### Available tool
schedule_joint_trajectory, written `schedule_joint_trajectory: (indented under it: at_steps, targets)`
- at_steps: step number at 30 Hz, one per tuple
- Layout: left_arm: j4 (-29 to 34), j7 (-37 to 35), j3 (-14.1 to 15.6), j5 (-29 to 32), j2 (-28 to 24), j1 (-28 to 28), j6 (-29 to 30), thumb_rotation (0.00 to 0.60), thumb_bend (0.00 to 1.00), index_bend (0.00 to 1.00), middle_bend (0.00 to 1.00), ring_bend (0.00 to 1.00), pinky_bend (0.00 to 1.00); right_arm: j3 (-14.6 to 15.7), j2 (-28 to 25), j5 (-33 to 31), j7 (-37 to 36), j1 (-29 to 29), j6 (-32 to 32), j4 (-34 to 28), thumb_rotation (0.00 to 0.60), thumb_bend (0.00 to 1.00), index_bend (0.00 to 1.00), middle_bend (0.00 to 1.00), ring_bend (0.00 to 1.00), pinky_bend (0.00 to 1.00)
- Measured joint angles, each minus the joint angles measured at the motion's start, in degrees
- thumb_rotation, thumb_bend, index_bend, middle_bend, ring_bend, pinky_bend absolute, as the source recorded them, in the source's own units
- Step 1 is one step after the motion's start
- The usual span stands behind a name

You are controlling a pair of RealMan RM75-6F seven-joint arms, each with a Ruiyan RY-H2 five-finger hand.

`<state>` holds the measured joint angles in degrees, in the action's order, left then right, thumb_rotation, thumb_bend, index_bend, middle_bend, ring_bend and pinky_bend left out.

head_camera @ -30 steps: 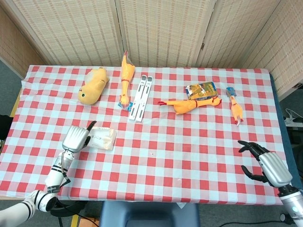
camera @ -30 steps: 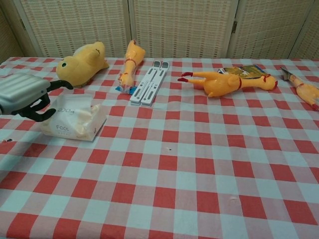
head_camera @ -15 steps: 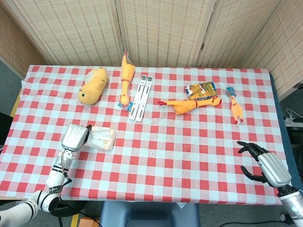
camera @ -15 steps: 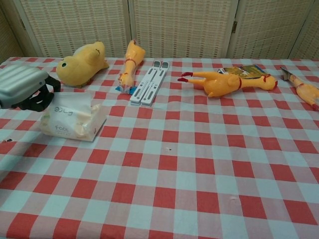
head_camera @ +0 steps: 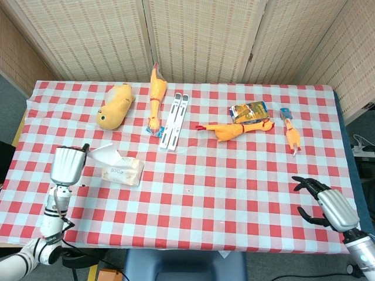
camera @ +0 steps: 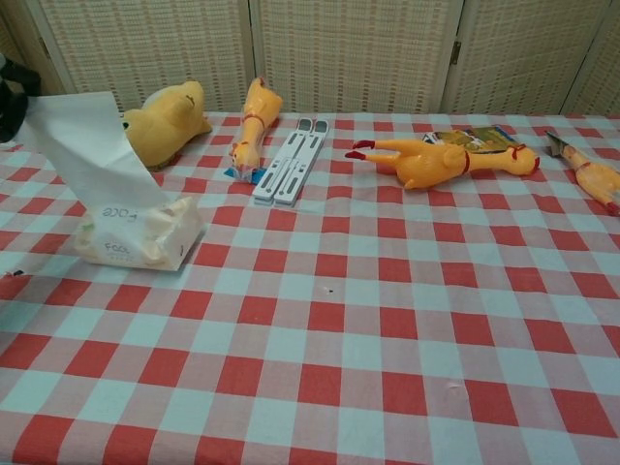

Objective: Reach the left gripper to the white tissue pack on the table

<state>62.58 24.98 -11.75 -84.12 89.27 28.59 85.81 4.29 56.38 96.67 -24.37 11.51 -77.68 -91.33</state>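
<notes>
Left hand [head_camera: 67, 165]: I am holding it raised at the left edge of the head view, its dark fingertips [head_camera: 85, 148] pinching the upper end of a white tissue sheet [head_camera: 104, 155]. In the chest view only a dark sliver of the fingers is showing at the upper left corner, with the sheet [camera: 85, 147] stretching down from it as a taut white band.

White tissue pack [head_camera: 123, 171]: it is lying flat on the red-and-white checked tablecloth [head_camera: 234, 175], just right of the hand in the left half of the head view; the sheet is running from its top opening up to the fingertips. In the chest view the pack [camera: 138, 235] is sitting at the middle left, printed face toward the camera.

Right hand [head_camera: 328, 205]: I am keeping it low at the lower right of the head view, fingers spread and curved, gripping nothing.

Surroundings, upper part of the table: a yellow plush duck [head_camera: 115, 105], a rubber chicken [head_camera: 155, 93] lying lengthwise, a white folding stand [head_camera: 174, 120], a second rubber chicken [head_camera: 234, 130] beside a printed packet [head_camera: 248, 111], and a small rubber chicken [head_camera: 291, 134] at the right.
</notes>
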Motion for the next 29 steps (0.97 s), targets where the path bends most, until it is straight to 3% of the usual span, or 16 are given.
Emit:
schedule_joint_trajectory:
  at_steps: [5,11,15,20,24,29]
  targets:
    - [7.33,1.45,-0.16,2.72,-6.83,-5.24,1.14,0.600,0.61,0.63,0.93,0.93,0.93,0.33,-0.29,0.08,0.37,0.42,1.03,-0.38,0.600,0.31,0.14,0.32,0.16,0.32]
    - [9.69,3.30,0.03,5.14,-8.67,-8.96,3.99,0.600,0.59,0.61,0.90,0.93,0.93,0.45,-0.36,0.02,0.84,0.47,1.30,-0.60,0.600,0.31,0.15,0.32,0.16,0.32]
    - [8.33,2.87,1.66,4.88,-7.98,-11.26,5.32,0.600,0.54,0.40,0.81,0.89,0.92,0.19,-0.33,-0.67,1.25,0.33,1.11,-0.86,0.600,0.31,0.15,0.32,0.16,0.32]
    - [8.09,-3.45,4.14,4.13,-7.55,-13.38,5.09,0.600,0.47,0.15,0.71,0.85,0.92,-0.07,-0.11,-1.10,1.68,0.12,0.80,-0.91,0.600,0.31,0.15,0.32,0.16,0.32]
    - [7.95,-7.44,6.09,3.28,-7.11,-15.23,4.81,0.600,0.44,0.04,0.65,0.83,0.92,-0.19,0.06,-1.27,2.01,0.04,0.69,-0.94,0.600,0.31,0.15,0.32,0.16,0.32]
    - [7.35,-11.16,6.92,3.26,-6.85,-16.09,2.90,0.600,0.44,0.01,0.64,0.82,0.91,-0.57,0.52,-1.90,2.58,0.13,0.92,-0.85,0.600,0.31,0.16,0.32,0.16,0.32]
